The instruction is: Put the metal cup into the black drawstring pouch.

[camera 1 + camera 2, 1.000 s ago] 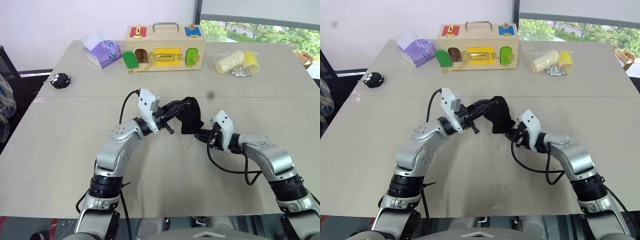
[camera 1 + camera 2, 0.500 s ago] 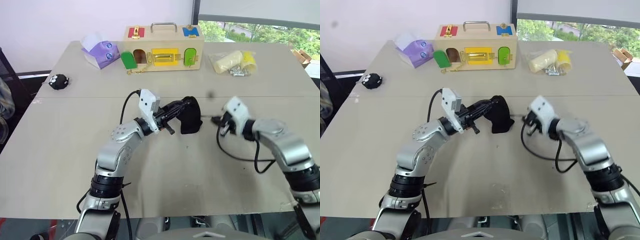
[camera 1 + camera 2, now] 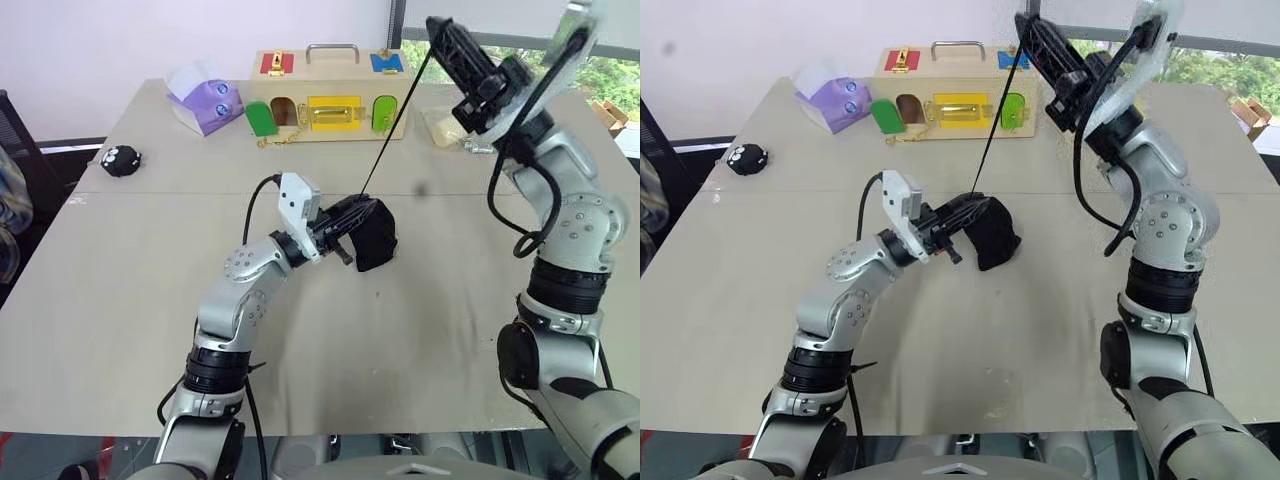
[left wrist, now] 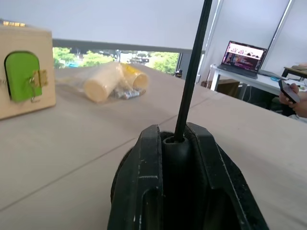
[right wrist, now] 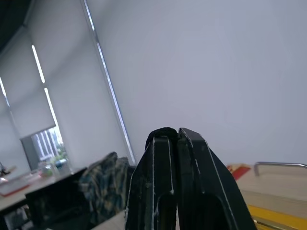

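Note:
My left gripper (image 3: 347, 222) is shut on the neck of the black drawstring pouch (image 3: 374, 236), which hangs just above the middle of the table. In the left wrist view its fingers (image 4: 144, 182) clamp the pouch's bunched top around the cord (image 4: 194, 72). The thin black cord (image 3: 395, 118) runs taut from the pouch up to my right gripper (image 3: 438, 24), raised high at the upper right and shut on the cord's end (image 5: 163, 132). The metal cup is hidden.
At the table's far side stand a wooden lock box (image 3: 328, 95), a purple tissue pack (image 3: 205, 100) and a cream cylinder in clear plastic (image 3: 460, 125). A black fuzzy ball (image 3: 121, 160) lies far left. A person's hand with a phone (image 4: 292, 96) is beyond the table.
My right gripper has risen from table level beside the pouch to high above it, drawing the cord straight and taut. The left gripper has stayed on the pouch.

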Controlling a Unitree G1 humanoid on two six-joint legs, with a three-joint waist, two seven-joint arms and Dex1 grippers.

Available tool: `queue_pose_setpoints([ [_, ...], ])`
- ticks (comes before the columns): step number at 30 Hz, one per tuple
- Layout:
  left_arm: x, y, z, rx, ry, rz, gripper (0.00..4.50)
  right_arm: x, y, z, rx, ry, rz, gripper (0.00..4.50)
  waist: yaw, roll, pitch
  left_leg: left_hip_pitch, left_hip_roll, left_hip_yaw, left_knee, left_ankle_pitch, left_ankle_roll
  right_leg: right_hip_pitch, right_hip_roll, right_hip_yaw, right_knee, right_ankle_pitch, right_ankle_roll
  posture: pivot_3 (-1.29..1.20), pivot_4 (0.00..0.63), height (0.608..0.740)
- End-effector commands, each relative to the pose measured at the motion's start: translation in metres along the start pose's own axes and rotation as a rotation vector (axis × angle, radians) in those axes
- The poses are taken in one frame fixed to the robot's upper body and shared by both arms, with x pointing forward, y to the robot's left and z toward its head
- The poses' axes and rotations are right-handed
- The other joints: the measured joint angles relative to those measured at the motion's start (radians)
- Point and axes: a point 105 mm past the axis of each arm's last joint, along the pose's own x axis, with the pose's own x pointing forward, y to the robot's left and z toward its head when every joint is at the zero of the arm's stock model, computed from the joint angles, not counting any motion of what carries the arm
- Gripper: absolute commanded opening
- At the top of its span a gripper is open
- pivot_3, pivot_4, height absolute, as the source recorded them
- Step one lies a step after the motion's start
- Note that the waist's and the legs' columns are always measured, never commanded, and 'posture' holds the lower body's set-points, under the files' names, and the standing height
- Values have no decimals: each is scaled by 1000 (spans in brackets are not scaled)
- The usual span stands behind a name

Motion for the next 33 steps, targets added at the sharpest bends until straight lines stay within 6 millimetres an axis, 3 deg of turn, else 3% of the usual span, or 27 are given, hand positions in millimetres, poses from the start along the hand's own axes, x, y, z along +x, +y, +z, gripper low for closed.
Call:
queue_pose_setpoints([
  [1, -2, 0, -5, -7, 20, 1, 176, 8, 25, 50, 29, -217, 100, 106, -2, 0, 0, 0, 0, 0, 0, 0, 0, 0, 0, 0, 1, 0, 0, 0, 150, 740],
  [2, -2, 0, -6, -7, 20, 1, 176, 9, 27, 55, 49, -243, 112, 106, -3, 0, 0, 0, 0, 0, 0, 0, 0, 0, 0, 0, 1, 0, 0, 0, 150, 740],
  [6, -2, -1, -7, -7, 21, 4, 176, 7, 46, 111, 246, -544, 271, 106, -2, 0, 0, 0, 0, 0, 0, 0, 0, -1, 0, 1, 1, 0, 0, 0, 150, 740],
  [10, -3, -2, -10, -9, 27, 6, 176, 3, 49, 129, 331, -619, 329, 106, 1, 0, 0, -1, 0, 0, 0, 0, 0, 0, 0, 0, -1, 0, 0, 0, 150, 740],
  [12, -3, -2, -11, -8, 27, 8, 176, 8, 52, 119, 300, -548, 330, 106, 0, 0, 0, -1, 0, 1, 0, 0, 1, 0, 0, 1, -1, 0, 0, 0, 150, 740],
  [14, -2, -2, -9, -1, 17, 7, 176, 18, 54, 91, 272, -427, 310, 106, 0, 0, 0, -1, 0, 1, 0, 0, 1, 0, 0, 1, -1, 0, 0, 0, 150, 740],
  [16, -1, -1, -7, 4, 8, 11, 176, 22, 57, 76, 277, -377, 311, 106, -3, 0, 0, 0, 0, 2, -1, 0, 1, 0, 0, 1, 0, 0, 0, 0, 150, 740],
  [23, -4, 0, -12, 2, 23, 24, 176, 19, 73, 81, 352, -407, 408, 106, -4, 1, 0, -1, 0, 2, -1, 0, 1, -1, 0, 2, 0, 0, 0, 0, 150, 740],
  [28, -2, -5, -6, -19, -9, -4, 176, 26, 65, 32, 244, -156, 327, 106, -1, 1, 0, -1, 0, 2, -1, 0, 1, -1, 0, 1, 0, 0, 0, 0, 150, 740],
  [32, -3, -8, 0, -52, -38, -29, 176, 26, 65, 8, 210, -61, 313, 106, -2, 1, 0, -1, 0, 2, -1, 0, 1, -1, 0, 1, 0, 0, 0, 0, 150, 740],
  [33, -3, -7, 1, -51, -40, -27, 676, 25, 65, 4, 205, -46, 314, 32, -2, 1, 0, -1, 0, 2, -1, 0, 1, -1, 0, 1, 0, 0, 0, 0, 150, 740],
])
